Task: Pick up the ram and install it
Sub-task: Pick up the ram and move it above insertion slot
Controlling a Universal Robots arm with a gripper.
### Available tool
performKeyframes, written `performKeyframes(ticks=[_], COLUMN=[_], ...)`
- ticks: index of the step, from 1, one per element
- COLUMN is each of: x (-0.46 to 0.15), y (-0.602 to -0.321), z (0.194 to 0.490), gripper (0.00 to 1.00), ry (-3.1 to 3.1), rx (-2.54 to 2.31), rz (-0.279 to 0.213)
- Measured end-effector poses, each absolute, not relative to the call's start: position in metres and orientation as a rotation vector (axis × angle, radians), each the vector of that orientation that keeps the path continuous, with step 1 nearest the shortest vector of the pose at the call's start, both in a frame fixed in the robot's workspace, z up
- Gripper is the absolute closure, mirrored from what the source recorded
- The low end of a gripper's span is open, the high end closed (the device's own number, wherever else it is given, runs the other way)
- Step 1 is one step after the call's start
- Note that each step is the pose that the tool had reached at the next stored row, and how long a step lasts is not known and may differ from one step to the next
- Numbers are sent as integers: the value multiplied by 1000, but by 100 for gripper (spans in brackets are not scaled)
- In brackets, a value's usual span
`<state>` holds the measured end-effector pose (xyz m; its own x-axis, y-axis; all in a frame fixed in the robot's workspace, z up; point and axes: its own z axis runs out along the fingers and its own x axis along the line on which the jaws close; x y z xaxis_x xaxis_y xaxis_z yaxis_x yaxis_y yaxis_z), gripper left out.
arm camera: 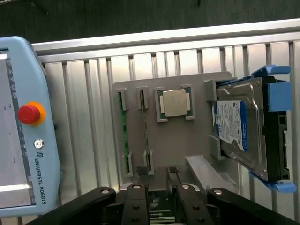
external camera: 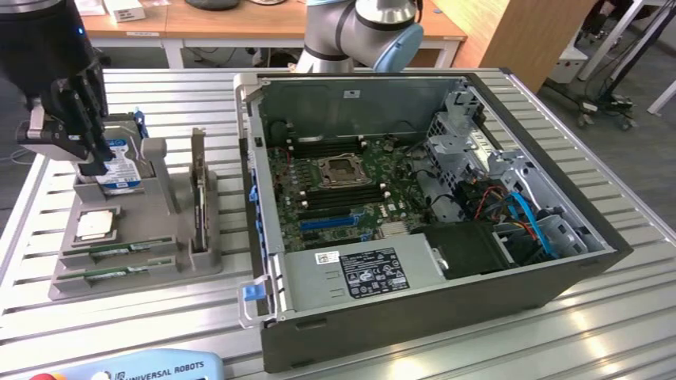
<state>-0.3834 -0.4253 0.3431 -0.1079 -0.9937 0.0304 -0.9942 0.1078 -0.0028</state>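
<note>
The hand (external camera: 91,155) (arm camera: 156,171) hangs above the grey holder tray (external camera: 158,237) (arm camera: 187,140), over the end of the tray where the hard drive stands. Its fingers (arm camera: 139,170) are spread apart with nothing between them, and it touches nothing.

The ram (external camera: 114,273) (arm camera: 123,133) lies in the narrow slot along one edge of the tray, and a second stick (external camera: 119,248) (arm camera: 144,126) lies in the slot beside it. Both appear to sit on their long edges. This probably serves to present a thin upper edge that the fingers can close on from above.

Next to the slots, in a square recess of the tray, lies the silver processor chip (external camera: 95,224) (arm camera: 174,102). At the tray's far end the blue-labelled hard drive (external camera: 119,165) (arm camera: 232,124) leans in a blue caddy. Giving each part its own recess likely keeps it at a fixed, known spot.

To the exterior view's right of the tray lies the open computer case (external camera: 549,293), on its side with the cover off. This turns the motherboard (external camera: 370,186) upward, so its long black memory slots (external camera: 336,195) can be reached from above.

On the near side of the tray, at the edge of the slatted worktop (external camera: 623,332), lies the blue teach pendant (external camera: 148,369) (arm camera: 23,140).
</note>
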Motion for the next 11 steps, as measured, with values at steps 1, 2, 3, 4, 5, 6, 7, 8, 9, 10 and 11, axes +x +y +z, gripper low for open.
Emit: performKeyframes(ticks=[1, 2, 3, 4, 5, 6, 7, 8, 9, 10, 11], x=[-383, -383, -383, -383, -383, -383, -383, -383, -383, -383, -383], y=[-425, -425, -425, -425, -425, -425, -425, -425, -425, -425, -425], z=[342, 342, 341, 341, 341, 341, 341, 341, 341, 341, 341], gripper=[71, 71, 71, 71, 71, 71, 71, 71, 71, 71, 71], ry=[-2322, -2322, -2322, -2322, -2322, -2322, -2322, -2322, -2322, -2322, -2322], rx=[2084, 2084, 2084, 2084, 2084, 2084, 2084, 2084, 2084, 2084, 2084], rz=[35, 35, 35, 35, 35, 35, 35, 35, 35, 35, 35])
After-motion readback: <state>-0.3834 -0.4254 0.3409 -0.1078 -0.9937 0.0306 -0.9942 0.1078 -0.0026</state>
